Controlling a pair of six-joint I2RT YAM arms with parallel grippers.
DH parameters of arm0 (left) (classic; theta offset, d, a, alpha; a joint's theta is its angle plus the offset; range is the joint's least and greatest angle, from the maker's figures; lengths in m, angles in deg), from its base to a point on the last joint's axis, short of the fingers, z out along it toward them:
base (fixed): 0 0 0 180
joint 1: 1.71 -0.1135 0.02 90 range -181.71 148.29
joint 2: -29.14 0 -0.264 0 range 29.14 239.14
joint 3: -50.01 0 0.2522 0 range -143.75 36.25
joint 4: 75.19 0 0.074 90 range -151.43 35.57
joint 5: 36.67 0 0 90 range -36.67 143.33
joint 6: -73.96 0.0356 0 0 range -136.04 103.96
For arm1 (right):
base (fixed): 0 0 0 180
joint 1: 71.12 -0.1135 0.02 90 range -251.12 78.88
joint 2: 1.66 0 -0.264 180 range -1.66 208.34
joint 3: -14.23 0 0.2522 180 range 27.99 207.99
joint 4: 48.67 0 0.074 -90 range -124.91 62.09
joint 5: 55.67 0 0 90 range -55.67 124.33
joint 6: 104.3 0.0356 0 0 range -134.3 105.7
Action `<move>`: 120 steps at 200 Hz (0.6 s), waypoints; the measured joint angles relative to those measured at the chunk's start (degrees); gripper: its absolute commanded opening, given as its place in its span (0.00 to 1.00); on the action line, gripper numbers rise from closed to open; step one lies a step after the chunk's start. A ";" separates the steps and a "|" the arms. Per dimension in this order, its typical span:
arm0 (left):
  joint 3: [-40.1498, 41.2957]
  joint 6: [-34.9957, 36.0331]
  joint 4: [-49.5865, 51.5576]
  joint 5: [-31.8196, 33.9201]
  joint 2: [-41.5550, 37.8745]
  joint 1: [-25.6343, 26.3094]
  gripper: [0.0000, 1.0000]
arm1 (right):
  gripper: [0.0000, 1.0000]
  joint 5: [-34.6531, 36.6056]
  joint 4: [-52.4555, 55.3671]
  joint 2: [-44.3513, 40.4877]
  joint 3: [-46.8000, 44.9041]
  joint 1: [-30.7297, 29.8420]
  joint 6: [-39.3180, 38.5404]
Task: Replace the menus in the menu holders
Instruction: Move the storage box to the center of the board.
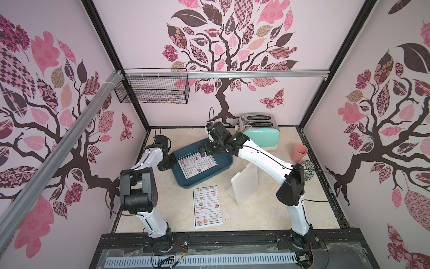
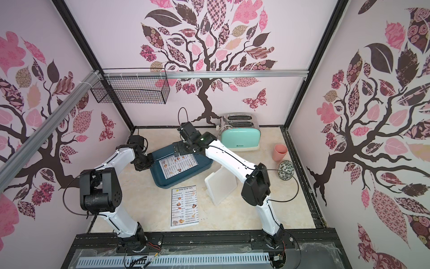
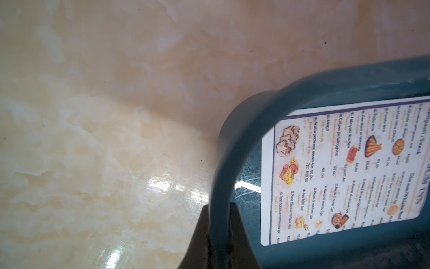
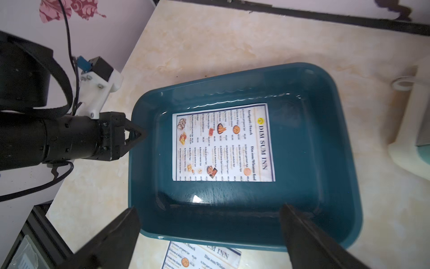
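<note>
The left claw [image 4: 140, 135] is pressed together on the rim of the dark teal tray [image 4: 330, 149], pinching it at one short end. The right claw [image 4: 209, 208] hangs above the tray's inside with its jaws spread wide, holding nothing.

One menu [image 4: 223, 142] lies flat, face up, on the floor of the tray, up against the far long wall. The second menu [image 1: 207, 206] lies flat on the table [image 1: 267, 209] just beside the tray's long side, the one that faces the robot's base. The white menu holder [image 1: 244, 186] stands near the tray, off its corner under the right arm, and looks tilted rather than square.

The sheet in the tray is probably very light, thin and floppy, and it lies flush on a smooth, glossy floor, so a straight pinch from above has little to catch. An edge is likely the best place to grip it: nudge the sheet against a wall of the tray until the border lifts, then close on that border. The tray probably slides easily, which the left claw's grip on its rim guards against. Held by one corner, the paper may droop or crease.
</note>
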 measured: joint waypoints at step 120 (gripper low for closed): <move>0.52 3.21 0.42 -2.71 -0.61 -2.34 0.14 | 0.79 15.17 6.23 15.28 11.47 -2.58 0.33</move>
